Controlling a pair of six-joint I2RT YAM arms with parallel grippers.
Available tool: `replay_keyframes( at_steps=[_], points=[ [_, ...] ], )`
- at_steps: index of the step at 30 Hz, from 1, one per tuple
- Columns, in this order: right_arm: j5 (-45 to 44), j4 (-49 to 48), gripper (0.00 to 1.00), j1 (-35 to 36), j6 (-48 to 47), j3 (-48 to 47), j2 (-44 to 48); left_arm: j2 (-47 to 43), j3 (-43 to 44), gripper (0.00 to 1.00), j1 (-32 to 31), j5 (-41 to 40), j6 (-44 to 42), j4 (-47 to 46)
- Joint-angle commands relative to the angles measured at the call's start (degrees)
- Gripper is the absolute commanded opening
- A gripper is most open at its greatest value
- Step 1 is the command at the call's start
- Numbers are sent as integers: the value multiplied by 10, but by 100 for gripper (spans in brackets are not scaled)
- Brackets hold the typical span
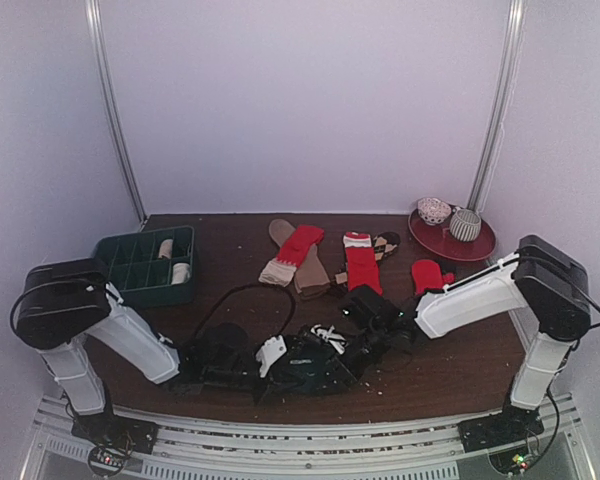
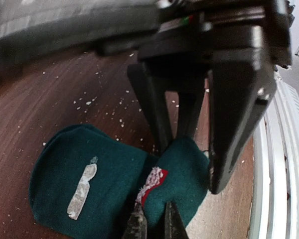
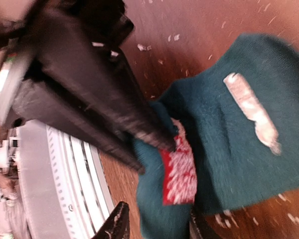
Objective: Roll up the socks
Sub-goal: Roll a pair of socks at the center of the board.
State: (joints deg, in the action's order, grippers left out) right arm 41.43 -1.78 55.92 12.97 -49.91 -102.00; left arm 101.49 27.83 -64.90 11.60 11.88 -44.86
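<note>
at the left of the overhead view a dark green compartment tray point(image 1: 145, 297) sits on the brown wooden desk point(image 1: 450, 365). at bottom centre, the left hand point(image 2: 153, 219) is clamped on the folded end of the dark teal fabric sock point(image 2: 104, 169), which lies on the desk. the right hand point(image 3: 157, 224) has its jaws parted astride that same fold. higher up, brown socks point(image 1: 315, 280) and red socks with pale cuffs point(image 1: 362, 265) lie flat. at far right sits a red round plate point(image 1: 480, 245).
</note>
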Motion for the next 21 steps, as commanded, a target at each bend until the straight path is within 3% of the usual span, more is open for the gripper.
replay_keyframes(
  at_steps=[1, 7, 12, 21],
  points=[
    [-103, -53, 39, 4, -38, 28, 99, -7, 21, 0, 10, -3, 73, 202],
    [-257, -88, 50, 35, -125, 68, 179, -26, 41, 0, 20, 42, 111, 266],
    [-486, -128, 52, 137, -233, 112, 209, -25, 52, 0, 28, 64, 130, 293],
    [-526, -173, 55, 191, -280, 128, 153, -23, 59, 0, 36, 96, 132, 292]
  ],
)
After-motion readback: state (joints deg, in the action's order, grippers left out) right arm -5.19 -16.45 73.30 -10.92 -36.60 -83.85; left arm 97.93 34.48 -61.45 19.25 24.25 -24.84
